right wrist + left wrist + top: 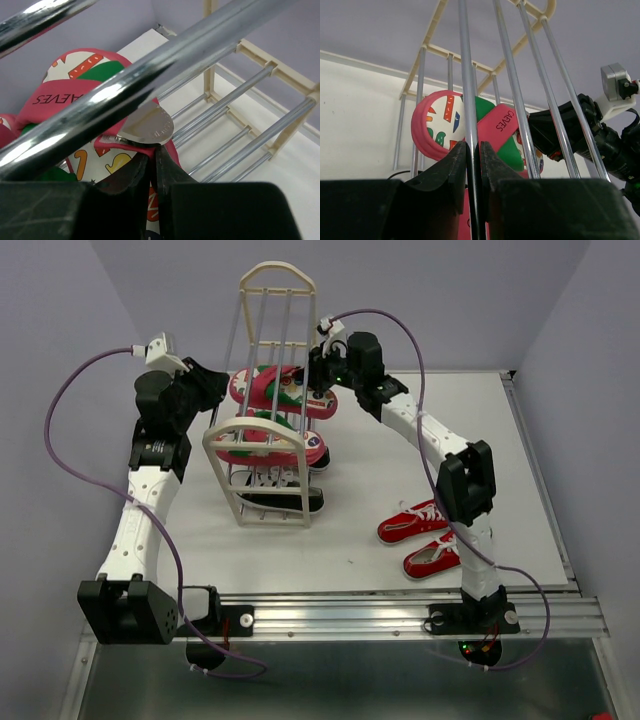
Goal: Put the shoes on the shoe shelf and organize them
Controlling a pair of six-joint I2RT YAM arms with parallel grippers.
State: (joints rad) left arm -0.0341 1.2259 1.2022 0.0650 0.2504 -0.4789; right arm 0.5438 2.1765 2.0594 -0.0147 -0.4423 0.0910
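Observation:
The shoe shelf (272,390) stands on the left part of the table, a cream frame with silver rods. One pink flip-flop (272,387) lies on an upper tier and a second (268,444) one tier lower. The black sneakers (282,488) sit on the bottom tiers. The red sneakers (418,523) lie on the table at the right. My left gripper (216,382) is shut on a silver shelf rod (470,100) at the shelf's left side. My right gripper (320,380) is shut on the rim of the upper flip-flop (75,100), its fingertips (142,162) pinching the pink edge under a silver tag (149,125).
The table's right edge rail (540,470) and near rail (400,610) bound the white surface. Purple walls stand close behind the shelf. In the left wrist view the right arm (570,130) shows through the rods. A thick rod (125,85) crosses just above my right fingers.

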